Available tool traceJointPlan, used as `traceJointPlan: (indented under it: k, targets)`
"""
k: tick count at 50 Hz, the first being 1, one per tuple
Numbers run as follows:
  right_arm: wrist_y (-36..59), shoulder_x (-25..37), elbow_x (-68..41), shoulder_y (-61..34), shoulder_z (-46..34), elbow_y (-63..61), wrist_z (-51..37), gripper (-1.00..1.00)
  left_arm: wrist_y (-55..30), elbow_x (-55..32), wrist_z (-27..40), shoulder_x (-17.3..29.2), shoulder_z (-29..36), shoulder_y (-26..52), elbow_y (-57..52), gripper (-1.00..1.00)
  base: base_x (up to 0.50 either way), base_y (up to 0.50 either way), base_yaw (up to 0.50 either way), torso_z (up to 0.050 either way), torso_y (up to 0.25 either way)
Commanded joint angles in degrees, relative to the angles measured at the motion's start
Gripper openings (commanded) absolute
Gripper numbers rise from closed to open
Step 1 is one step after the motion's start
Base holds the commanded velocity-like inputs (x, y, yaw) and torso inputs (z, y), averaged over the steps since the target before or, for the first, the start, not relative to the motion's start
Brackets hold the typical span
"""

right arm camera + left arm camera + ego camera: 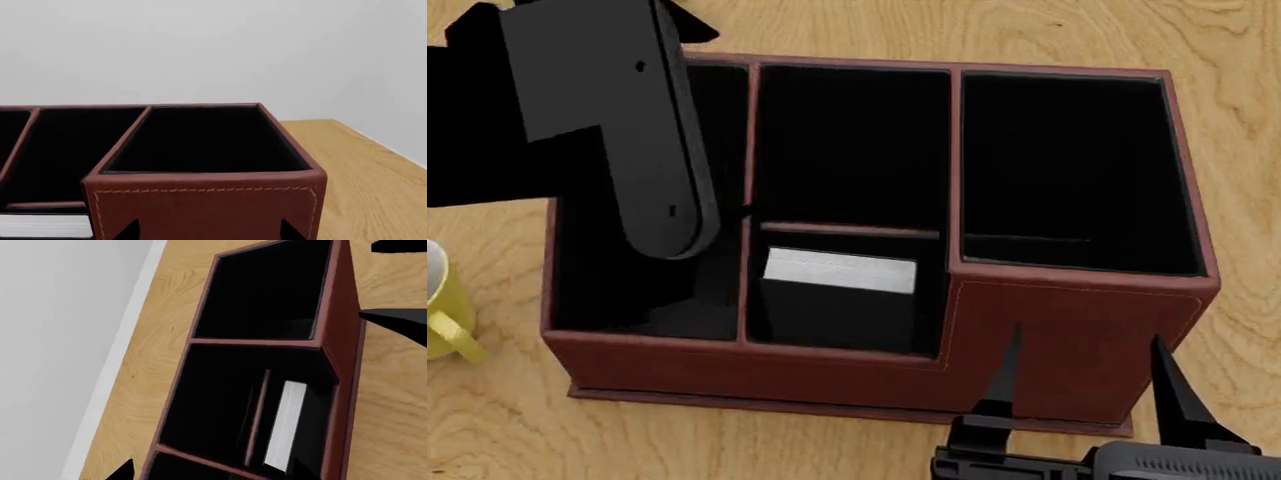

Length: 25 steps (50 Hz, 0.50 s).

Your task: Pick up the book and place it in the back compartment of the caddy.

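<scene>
— Nearest the head camera: right gripper (1084, 385), two black fingers spread apart with nothing between them, tips just in front of the caddy's (1068, 330) near wall. Same wall fills the right wrist view, stitched reddish-brown leather look (207, 210), fingertips showing as dark wedges at the lower edge.

— And the left gripper?

— Open and empty. Left arm (614, 120) seen from the head as a broad black link over the caddy's left long section, gripper itself hidden beneath. Only black slivers of fingers (400, 322) at the edges of the left wrist view, wide apart in the picture, gripping nothing visible.

— Location of the book (838, 270)?

— Standing on edge in the front compartment (841, 300), the small square section at the near end of the middle column, closed off by the low crossbar (847, 230). White page edge up, black covers merging with the black lining. Also visible in the left wrist view (285, 427), free of any finger, and as a white strip in the right wrist view (43, 226).

— Anything else on the wooden table (1228, 130)?

— Yellow mug (443, 315), partly cut off at the left of the head view, beside the caddy, not touching it.
</scene>
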State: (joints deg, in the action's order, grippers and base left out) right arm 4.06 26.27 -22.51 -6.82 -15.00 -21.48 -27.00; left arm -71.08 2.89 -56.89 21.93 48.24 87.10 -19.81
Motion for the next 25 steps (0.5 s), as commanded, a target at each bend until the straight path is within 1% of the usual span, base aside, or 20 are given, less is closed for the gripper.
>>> traceJointPlan:
  k: [1, 7, 9, 12, 15, 16, 20, 25]
  targets:
    - [0.5, 0.3, 0.0, -0.1, -0.1, -0.7, -0.3, 1.00, -3.8, -1.2, 1.4, 2.1, -7.2, -3.9, -5.2, 1.00, 0.00, 0.00, 0.00, 0.000, 0.000]
    - [1.1, 0.6, -0.1, -0.3, -0.1, -1.5, -0.5, 1.00, -4.9, -1.2, 3.4, 2.9, -11.9, -8.2, -6.9, 1.00, 0.00, 0.00, 0.00, 0.000, 0.000]
    - [1.4, 0.8, -0.1, -0.3, -0.1, -1.8, -0.6, 1.00, -4.9, -0.8, 4.3, 3.7, -12.9, -9.7, -8.3, 1.00, 0.00, 0.00, 0.00, 0.000, 0.000]
    - [1.9, 1.2, -0.3, -0.3, 0.1, -2.7, -0.9, 1.00, -6.6, -1.1, 5.0, 3.6, -16.6, -11.9, -10.3, 1.00, 0.00, 0.00, 0.00, 0.000, 0.000]
    - [2.3, 1.5, -0.4, -0.3, 0.3, -3.3, -1.1, 1.00, -6.5, -0.8, 5.7, 4.5, -17.9, -13.8, -11.8, 1.00, 0.00, 0.00, 0.00, 0.000, 0.000]
    - [2.5, 1.6, -0.5, -0.3, 0.4, -3.6, -1.2, 1.00, -7.7, -1.2, 5.4, 4.6, -19.4, -14.9, -13.5, 1.00, 0.00, 0.00, 0.00, 0.000, 0.000]
    - [2.6, 1.8, -0.4, -0.4, 0.4, -3.6, -1.2, 1.00, -8.8, -0.8, 6.4, 5.4, -21.8, -17.8, -16.5, 1.00, 0.00, 0.00, 0.00, 0.000, 0.000]
    - [3.2, 2.2, -0.6, -0.3, 0.6, -4.5, -1.6, 1.00, -11.3, -0.3, 7.8, 5.0, -26.6, -21.6, -19.8, 1.00, 0.00, 0.00, 0.00, 0.000, 0.000]
